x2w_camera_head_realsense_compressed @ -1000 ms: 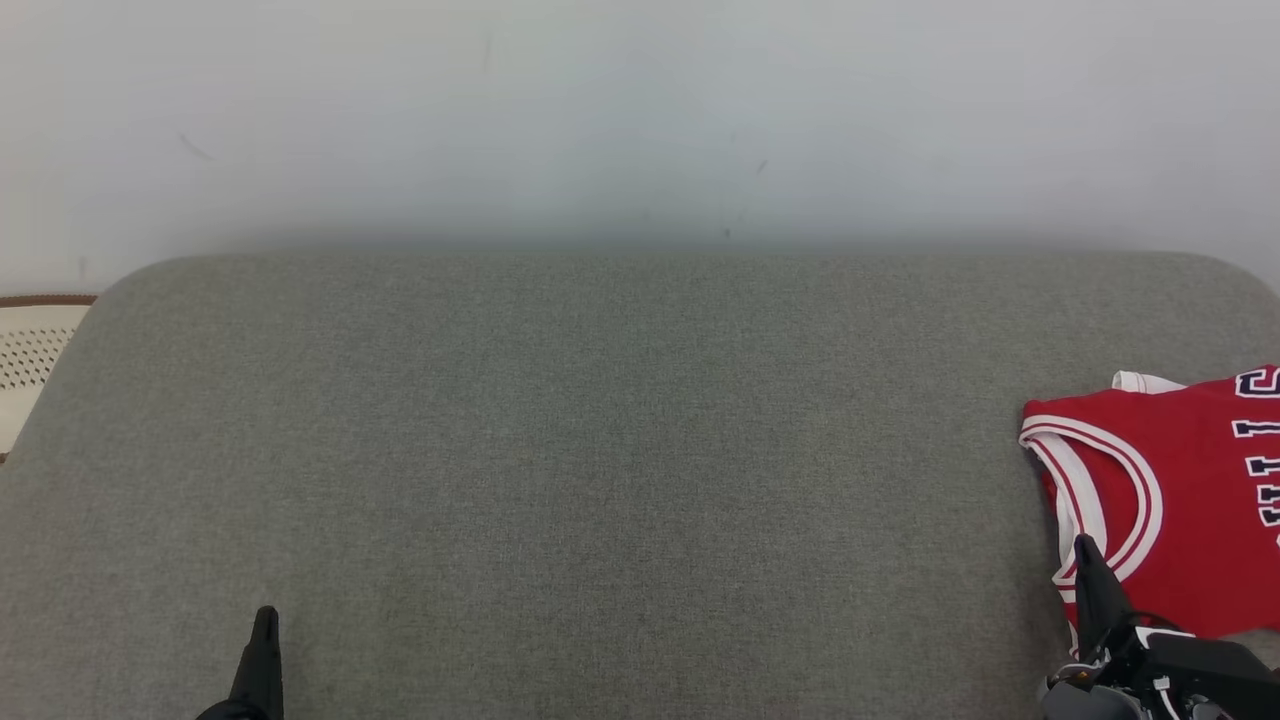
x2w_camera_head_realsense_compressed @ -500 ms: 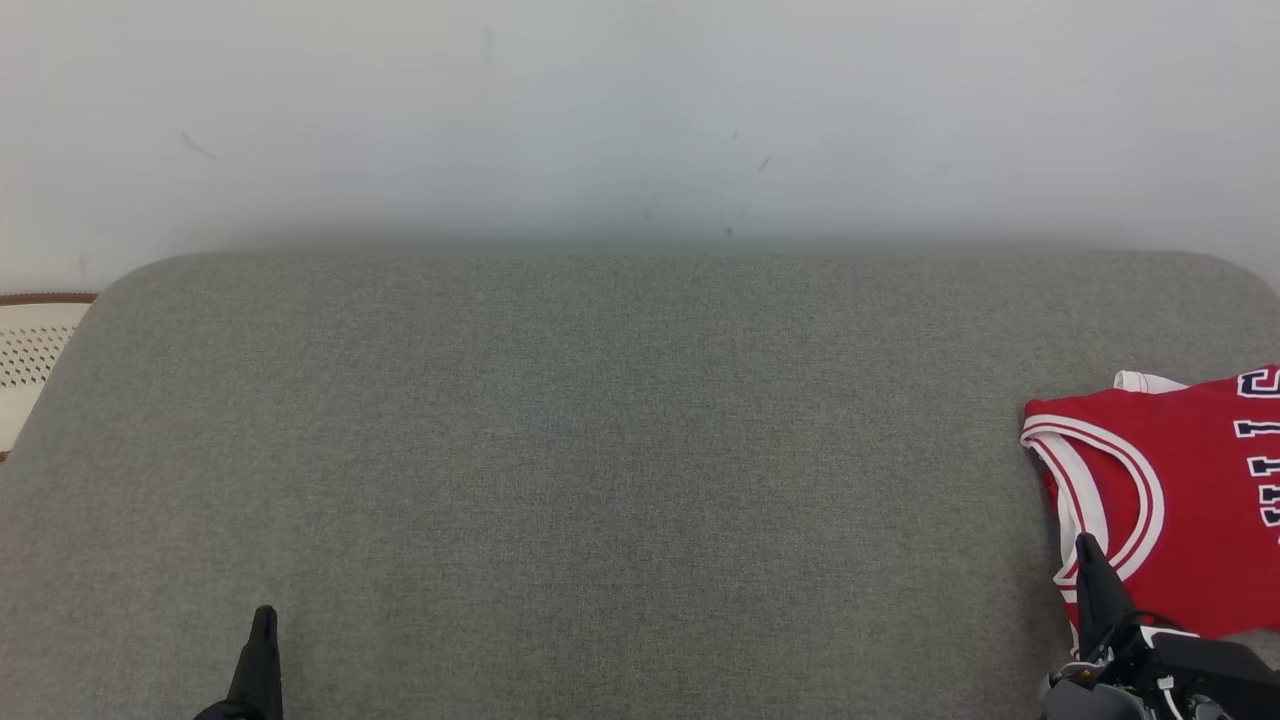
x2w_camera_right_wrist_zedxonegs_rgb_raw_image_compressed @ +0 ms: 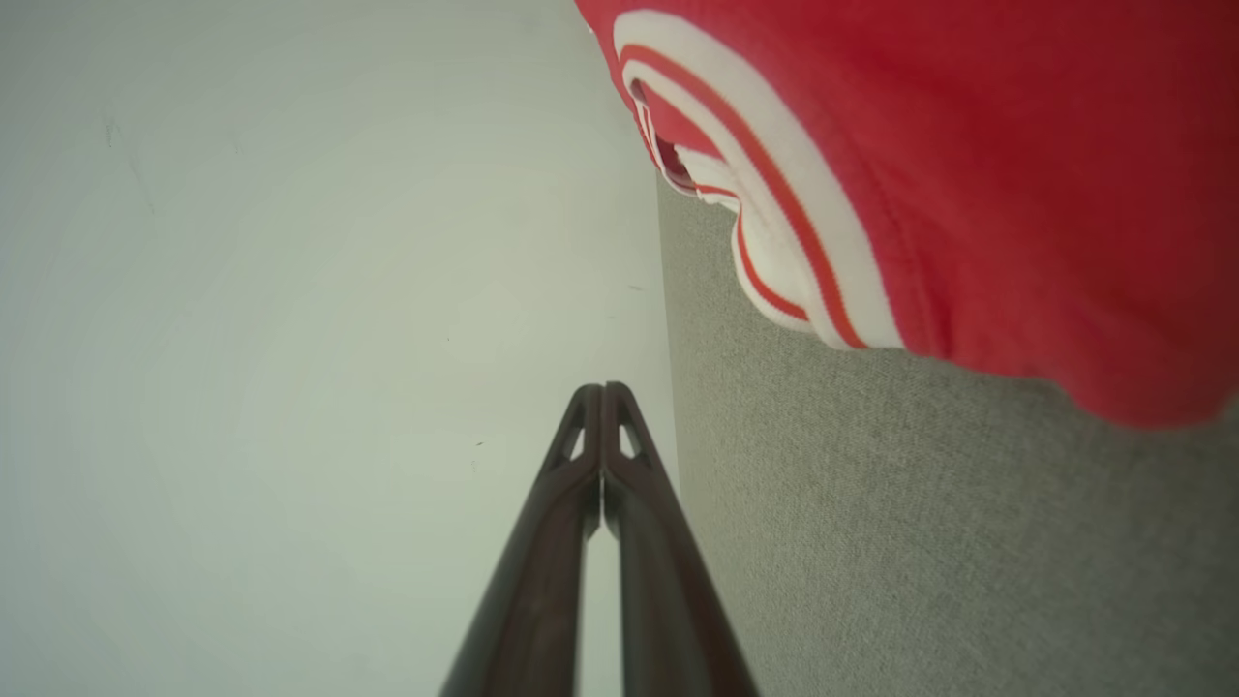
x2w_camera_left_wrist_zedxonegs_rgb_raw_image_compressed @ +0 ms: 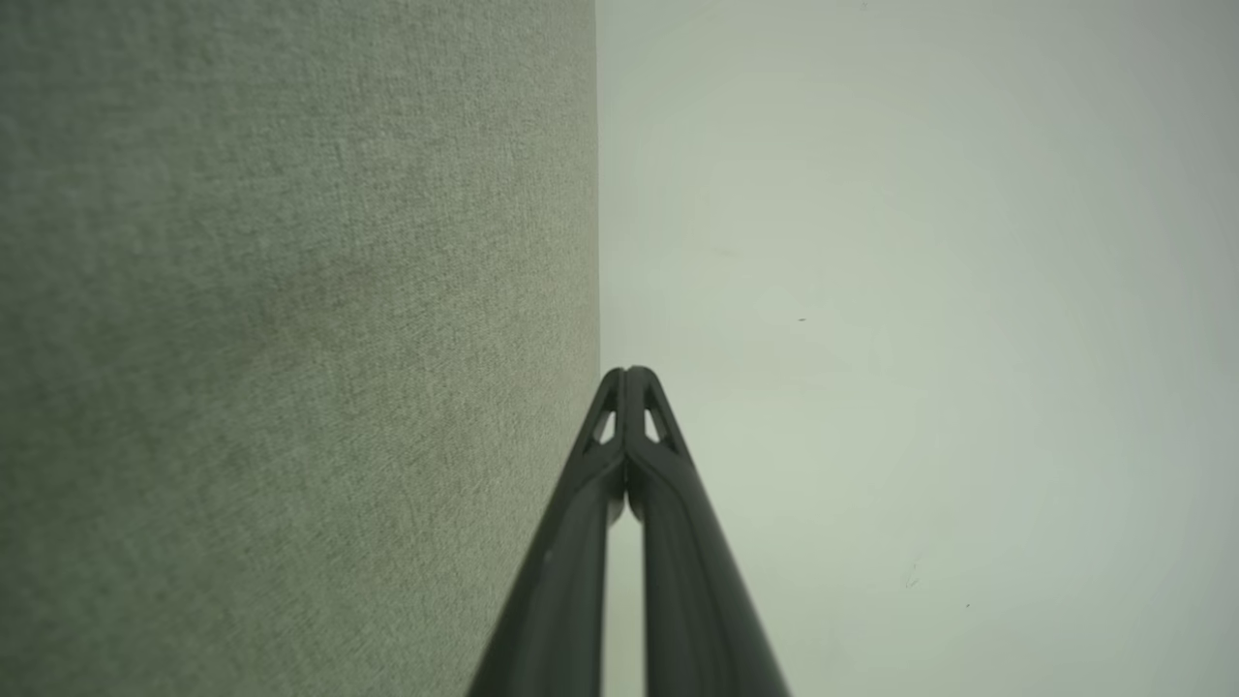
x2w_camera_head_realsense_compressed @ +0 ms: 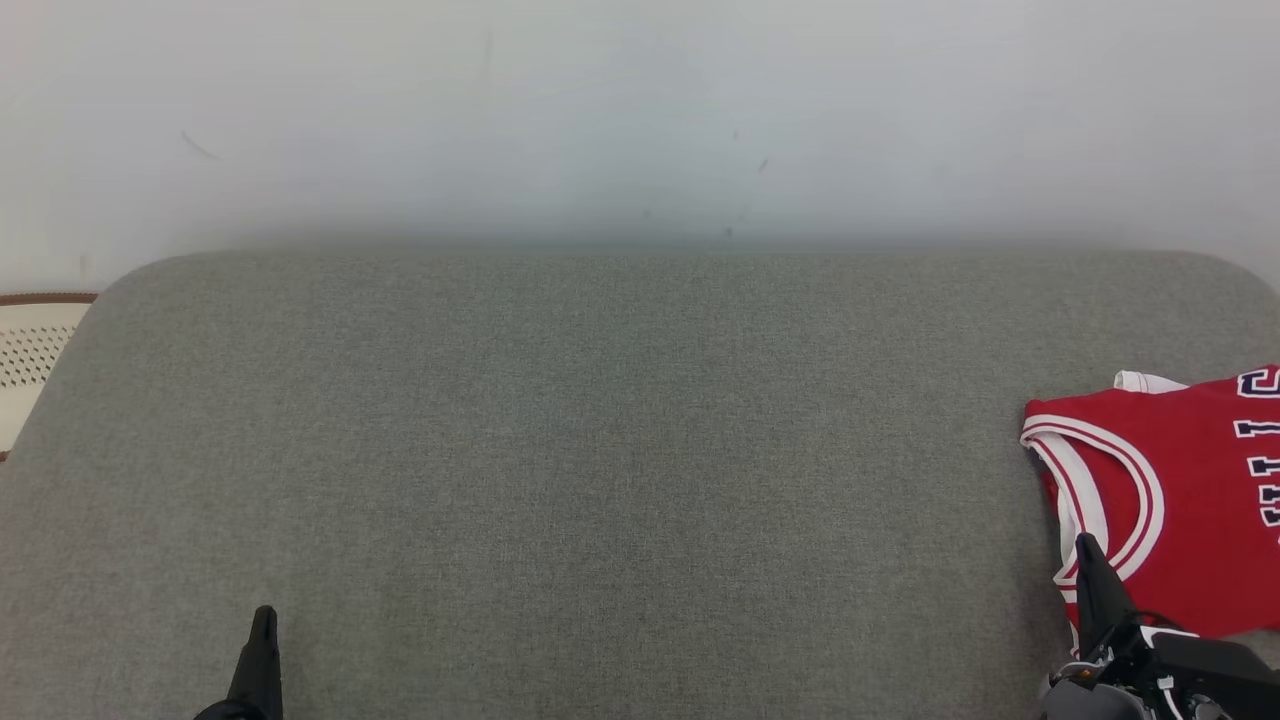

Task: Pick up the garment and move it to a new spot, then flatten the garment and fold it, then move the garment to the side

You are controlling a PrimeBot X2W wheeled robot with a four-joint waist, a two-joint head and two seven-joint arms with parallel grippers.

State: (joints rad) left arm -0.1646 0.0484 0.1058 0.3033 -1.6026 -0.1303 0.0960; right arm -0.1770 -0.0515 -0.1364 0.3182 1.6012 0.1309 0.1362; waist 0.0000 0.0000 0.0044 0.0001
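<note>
The garment (x2w_camera_head_realsense_compressed: 1180, 490) is a red sleeveless jersey with white trim and dark lettering. It lies folded at the right edge of the grey cushioned surface (x2w_camera_head_realsense_compressed: 620, 460), partly cut off by the head view's border. My right gripper (x2w_camera_head_realsense_compressed: 1085, 548) is shut with nothing in it, its tips just in front of the jersey's lower left corner. In the right wrist view the garment (x2w_camera_right_wrist_zedxonegs_rgb_raw_image_compressed: 968, 155) lies above and to the right of the shut right gripper (x2w_camera_right_wrist_zedxonegs_rgb_raw_image_compressed: 602, 389). My left gripper (x2w_camera_head_realsense_compressed: 264, 612) sits at the lower left, shut and holding nothing, seen again as the closed left gripper (x2w_camera_left_wrist_zedxonegs_rgb_raw_image_compressed: 627, 372).
A pale wall (x2w_camera_head_realsense_compressed: 640, 120) rises behind the cushioned surface. A white perforated object with a brown rim (x2w_camera_head_realsense_compressed: 30, 355) sits past the surface's left edge. The surface's broad middle (x2w_camera_head_realsense_compressed: 600, 500) is bare fabric.
</note>
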